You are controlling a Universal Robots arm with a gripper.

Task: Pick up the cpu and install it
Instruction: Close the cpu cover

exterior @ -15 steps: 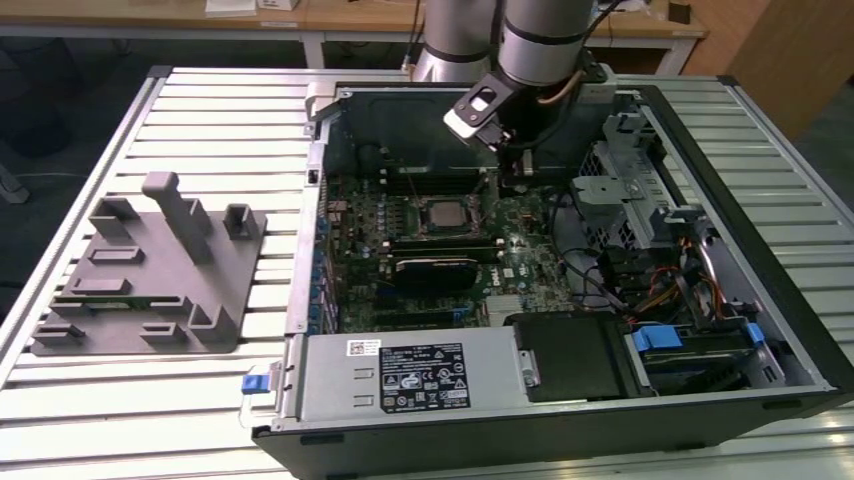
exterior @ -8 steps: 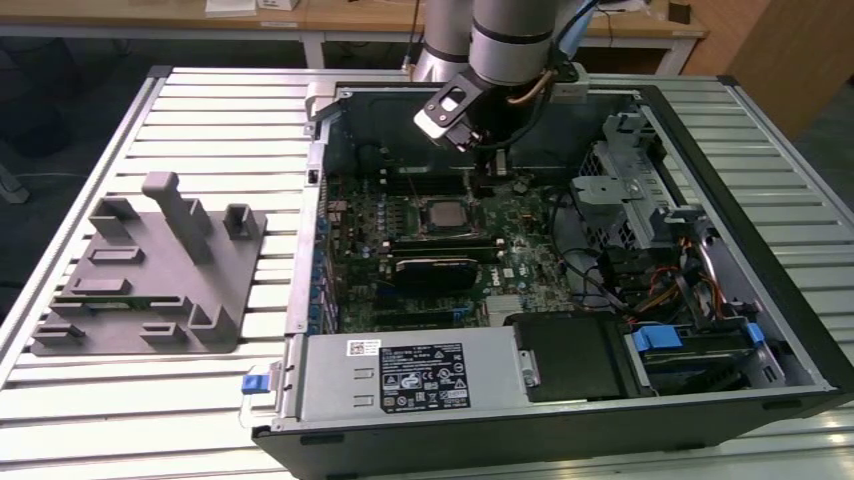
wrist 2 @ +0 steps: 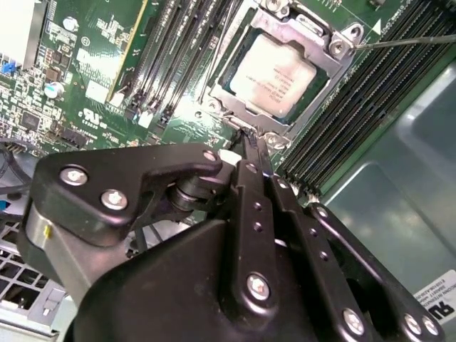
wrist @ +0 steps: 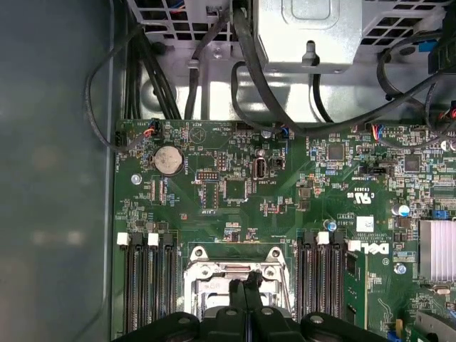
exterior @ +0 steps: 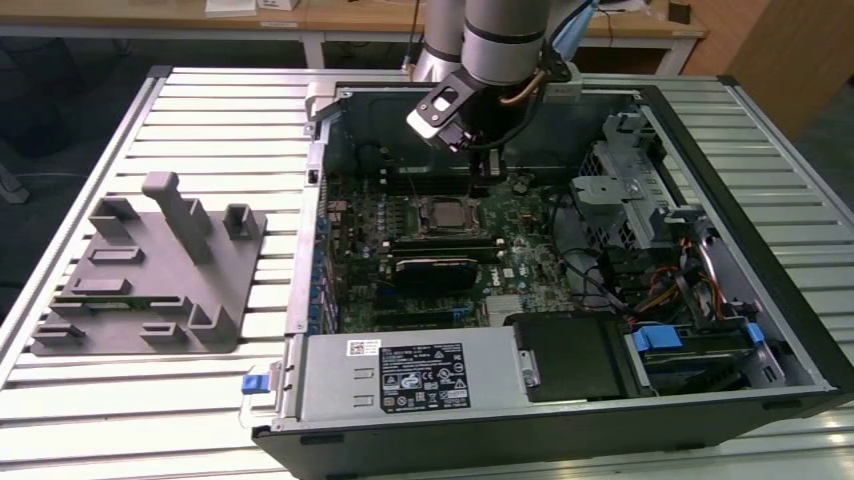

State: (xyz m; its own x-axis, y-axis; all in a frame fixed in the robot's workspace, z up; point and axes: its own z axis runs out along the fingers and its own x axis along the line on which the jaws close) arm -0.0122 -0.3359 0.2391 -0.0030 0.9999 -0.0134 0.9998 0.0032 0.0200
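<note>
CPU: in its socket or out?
In: the CPU lies flat inside the socket frame, apart from the shut gripper.

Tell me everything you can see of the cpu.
The cpu is a small, flat, square chip with a shiny silver-grey metal top bearing faint print. It lies flat, seated in the socket on the green motherboard, between rows of black memory slots. The socket's metal frame closes around its edges. The gripper, shut, hovers by the frame's corner and does not touch the chip's top.
</note>
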